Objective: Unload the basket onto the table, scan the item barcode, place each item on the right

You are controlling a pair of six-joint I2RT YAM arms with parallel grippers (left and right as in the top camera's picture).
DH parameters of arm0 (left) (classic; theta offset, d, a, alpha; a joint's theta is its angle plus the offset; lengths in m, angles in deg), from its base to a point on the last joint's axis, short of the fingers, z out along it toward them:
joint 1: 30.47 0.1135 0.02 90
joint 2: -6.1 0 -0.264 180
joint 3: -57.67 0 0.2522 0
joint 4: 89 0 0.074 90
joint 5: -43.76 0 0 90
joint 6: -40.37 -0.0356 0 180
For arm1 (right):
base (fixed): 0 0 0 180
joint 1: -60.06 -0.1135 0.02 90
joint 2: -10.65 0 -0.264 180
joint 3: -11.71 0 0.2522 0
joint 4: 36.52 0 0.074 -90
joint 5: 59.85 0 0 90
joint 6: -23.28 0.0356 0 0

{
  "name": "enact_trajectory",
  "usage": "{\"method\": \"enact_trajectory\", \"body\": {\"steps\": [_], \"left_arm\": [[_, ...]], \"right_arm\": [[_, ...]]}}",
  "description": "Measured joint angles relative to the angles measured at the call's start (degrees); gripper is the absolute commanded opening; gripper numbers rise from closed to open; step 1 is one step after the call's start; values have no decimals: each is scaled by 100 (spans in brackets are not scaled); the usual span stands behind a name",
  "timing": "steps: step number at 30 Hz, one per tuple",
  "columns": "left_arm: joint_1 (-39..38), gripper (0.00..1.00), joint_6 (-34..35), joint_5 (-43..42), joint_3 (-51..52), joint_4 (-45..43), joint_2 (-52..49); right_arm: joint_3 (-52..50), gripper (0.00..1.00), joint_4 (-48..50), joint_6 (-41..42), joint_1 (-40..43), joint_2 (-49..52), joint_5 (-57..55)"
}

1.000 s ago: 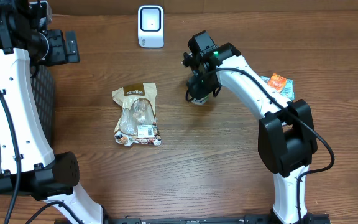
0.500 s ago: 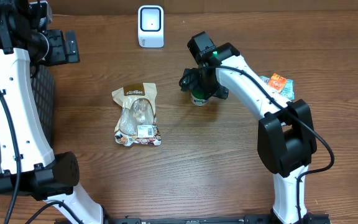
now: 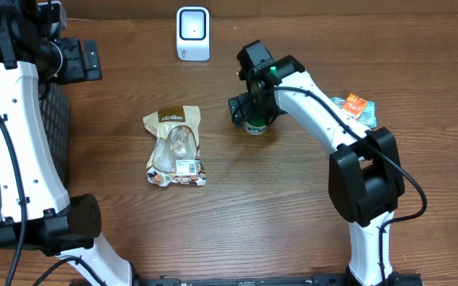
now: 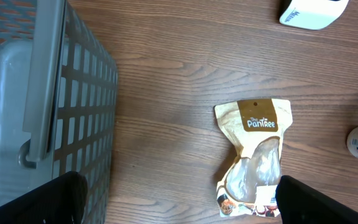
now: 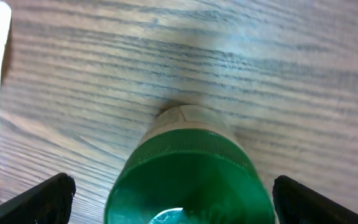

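The right gripper [image 5: 173,191] is spread wide, its fingers on either side of the green-capped bottle [image 5: 188,168] without touching it. The bottle stands upright on the table [image 3: 277,199], between the snack pouch [image 3: 176,146] and the right arm, well apart from the scanner [image 3: 192,33]. The left gripper [image 4: 179,196] also gapes, holding nothing.

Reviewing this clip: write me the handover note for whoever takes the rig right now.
Left gripper: open, empty, beside the grey basket.
Right gripper: open, jaws either side of the green-capped bottle, not clamping it.
Bottle stands upright on the table; snack pouch lies flat to its left; scanner at the far edge.
Done: no scan can be confirmed.
Left: bring a barcode to the scanner.
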Motion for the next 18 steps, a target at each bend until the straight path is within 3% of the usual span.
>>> {"method": "enact_trajectory", "body": {"steps": [9,18], "left_arm": [[0,100,-2,2,0,0,0],[0,100,-2,0,0,-2,0]], "right_arm": [[0,81,-4,-575,11,0,-114],[-44,78,157,-619,26,0,-208]]}}
